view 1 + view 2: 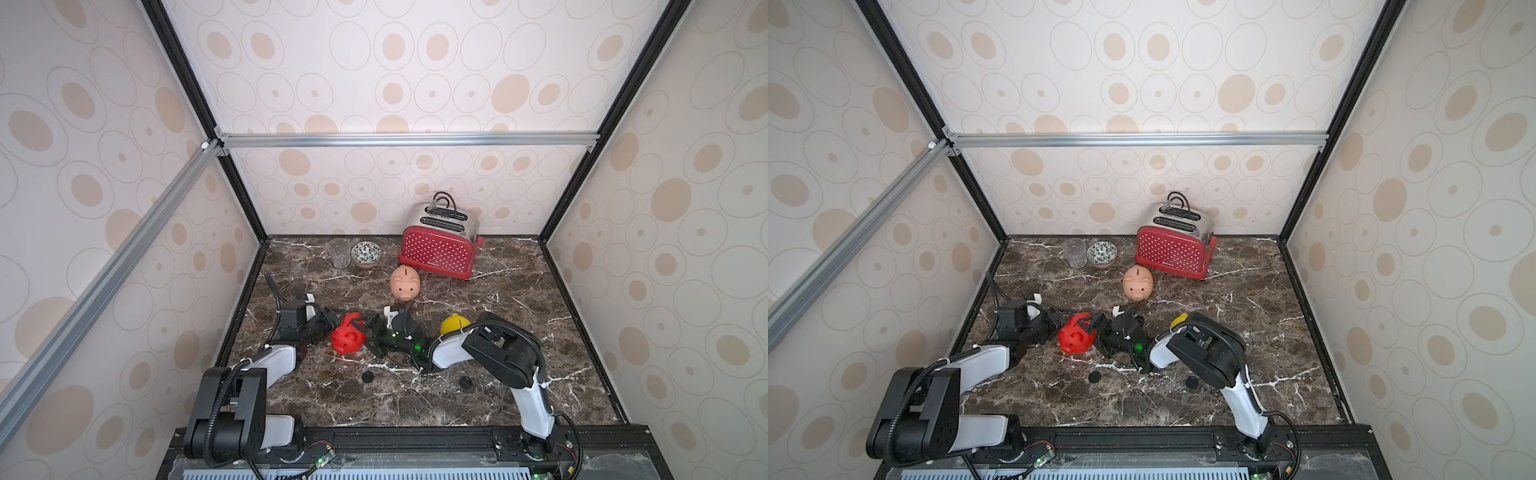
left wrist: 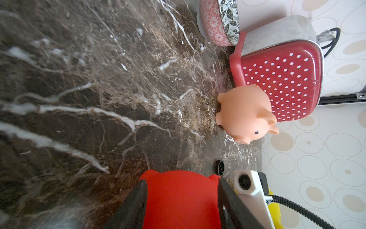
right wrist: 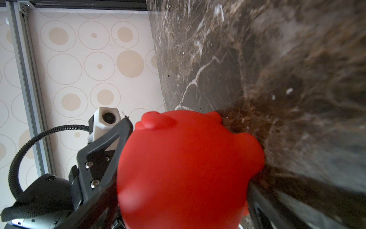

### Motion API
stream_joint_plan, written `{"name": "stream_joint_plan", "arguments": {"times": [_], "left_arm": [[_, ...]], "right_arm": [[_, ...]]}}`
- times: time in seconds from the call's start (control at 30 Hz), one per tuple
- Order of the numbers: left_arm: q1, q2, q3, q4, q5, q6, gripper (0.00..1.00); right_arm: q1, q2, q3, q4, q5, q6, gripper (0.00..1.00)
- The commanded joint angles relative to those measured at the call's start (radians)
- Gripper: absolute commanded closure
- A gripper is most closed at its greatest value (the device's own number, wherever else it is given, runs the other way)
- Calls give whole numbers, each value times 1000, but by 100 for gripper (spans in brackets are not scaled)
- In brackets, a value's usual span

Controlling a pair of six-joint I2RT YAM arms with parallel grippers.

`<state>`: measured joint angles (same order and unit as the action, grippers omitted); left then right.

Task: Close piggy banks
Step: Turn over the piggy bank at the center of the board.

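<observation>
Both top views look down from high at the near edge, across the whole marble surface point(image 1: 498, 395) to the red dotted toaster point(image 1: 438, 251) by the back wall point(image 1: 374, 187). The left wrist camera point(image 3: 107, 119), low and rolled sideways, faces that toaster from close behind the red piggy bank point(image 2: 180, 198) between its jaws. The right wrist camera point(image 2: 246, 183) faces away from the toaster toward a side wall point(image 3: 79, 69), the same pig filling its frame. Each wrist view shows the other's lens.
</observation>
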<state>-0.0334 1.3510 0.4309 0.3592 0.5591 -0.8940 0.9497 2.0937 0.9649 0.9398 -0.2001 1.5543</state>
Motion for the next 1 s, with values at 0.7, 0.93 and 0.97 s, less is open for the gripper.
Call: {"name": "stream_joint_plan", "arguments": {"times": [0.7,0.93,0.97], "left_arm": [[-16,130,-72,-35,14,1,49],[-15,134,-57,-51,18,10,51],[-16,132,-56,-54,21,9,51]], "right_arm": [[3,-147,-35,298,-7,2,0],[-4,-101,-49,253,2,8,0],[-6,-86,-48,250,2,9,0]]}}
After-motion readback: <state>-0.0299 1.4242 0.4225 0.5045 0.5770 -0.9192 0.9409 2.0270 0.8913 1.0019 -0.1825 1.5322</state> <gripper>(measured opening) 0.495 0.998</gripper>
